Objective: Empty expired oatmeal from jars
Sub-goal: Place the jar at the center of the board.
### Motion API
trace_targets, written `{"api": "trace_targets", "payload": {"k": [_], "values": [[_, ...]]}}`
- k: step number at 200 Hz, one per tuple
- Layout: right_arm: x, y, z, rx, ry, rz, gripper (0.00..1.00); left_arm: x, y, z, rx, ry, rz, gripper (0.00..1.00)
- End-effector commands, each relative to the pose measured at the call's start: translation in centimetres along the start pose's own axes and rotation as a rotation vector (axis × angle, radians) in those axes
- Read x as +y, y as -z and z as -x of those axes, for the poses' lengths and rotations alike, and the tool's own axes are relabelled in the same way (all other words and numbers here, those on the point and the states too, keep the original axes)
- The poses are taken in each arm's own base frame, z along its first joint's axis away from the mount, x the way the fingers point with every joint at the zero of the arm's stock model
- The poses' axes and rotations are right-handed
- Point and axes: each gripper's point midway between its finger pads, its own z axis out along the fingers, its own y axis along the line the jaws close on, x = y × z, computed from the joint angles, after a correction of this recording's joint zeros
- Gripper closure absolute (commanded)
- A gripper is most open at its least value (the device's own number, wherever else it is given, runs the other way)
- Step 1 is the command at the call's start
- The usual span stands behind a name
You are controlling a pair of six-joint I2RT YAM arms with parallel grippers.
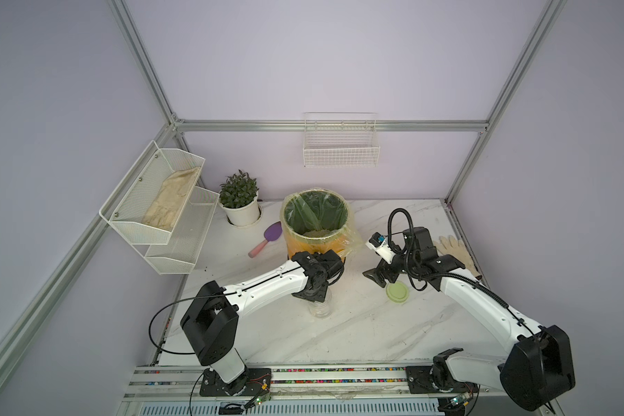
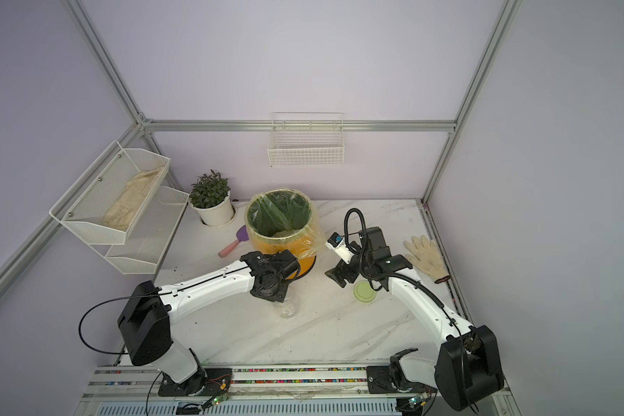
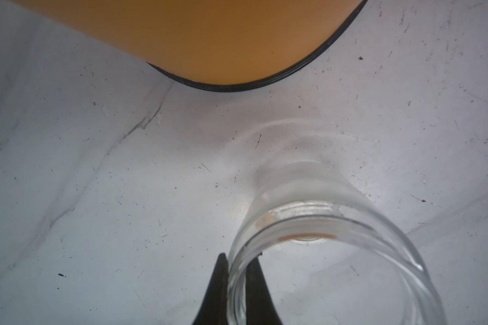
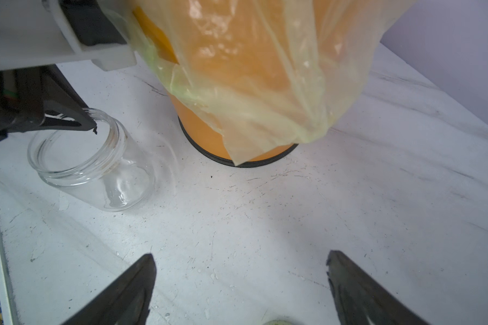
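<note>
The clear jar [image 4: 96,168] stands mouth up and lidless on the white marble counter [image 1: 339,335], just in front of the orange bin [image 1: 303,248] and a little apart from its base; it looks empty, the glass showing only the counter through it. The left gripper [image 3: 238,261] is clamped narrow on the jar's rim, one finger inside the mouth and one outside, as the left wrist view shows; in both top views the arm's wrist covers the top of the jar [image 1: 319,306], so that only its lower body shows [image 2: 287,306]. The oatmeal [image 1: 319,233] lies as a pale heap at the bottom of the bin, inside the yellow plastic liner [image 4: 265,84] that hangs over the bin's wall. The right gripper [image 4: 240,254] hovers well above bare counter with its fingers spread wide and nothing between them; the pale green lid [image 1: 397,291] lies flat on the counter just beside it, well apart from the jar. A cream glove [image 1: 454,252] lies near the counter's right edge; a purple scoop [image 1: 267,239] with a pink handle lies left of the bin, near a white plant pot [image 1: 244,212].
</note>
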Motion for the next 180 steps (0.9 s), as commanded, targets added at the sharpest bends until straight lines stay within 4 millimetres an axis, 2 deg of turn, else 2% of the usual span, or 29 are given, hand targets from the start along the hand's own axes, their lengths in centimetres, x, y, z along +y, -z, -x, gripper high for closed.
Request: {"api": "trace_targets", "payload": {"k": [1,37,63,80,92,136,144,149,175,180], "values": [[-0.4,0.0,0.3,0.002,-0.039,0.006,0.03,0.0,0.6,1.7,-0.051,0.023,0.039,1.0],[-0.5,-0.2,0.0,0.011,-0.053,0.011,0.03,-0.1,0.2,1.6,-0.05,0.027,0.057,0.99],[-0.4,-0.4,-0.1,0.015,-0.059,0.017,0.03,0.1,0.6,1.5,-0.059,0.04,0.049,0.7],[-0.3,-0.5,-0.2,0.016,-0.063,0.024,0.03,0.3,1.0,1.5,-0.073,0.05,0.041,0.59],[-0.3,-0.6,-0.2,0.016,-0.067,0.029,0.03,0.2,1.4,1.4,-0.081,0.051,0.027,0.54],[-0.2,-0.6,-0.3,0.016,-0.068,0.034,0.03,0.2,3.4,1.7,-0.15,0.071,-0.036,0.46],[-0.2,-0.6,-0.2,0.014,-0.068,0.032,0.03,0.0,3.9,1.7,-0.167,0.078,-0.063,0.43],[-0.2,-0.6,-0.2,0.014,-0.068,0.034,0.03,-0.1,4.2,1.7,-0.177,0.082,-0.083,0.36],[-0.2,-0.7,-0.1,0.017,-0.069,0.037,0.03,0.0,5.6,1.2,-0.21,0.108,-0.151,0.24],[-0.2,-0.7,-0.2,0.017,-0.071,0.038,0.03,0.0,5.4,0.9,-0.202,0.109,-0.151,0.17]]}}
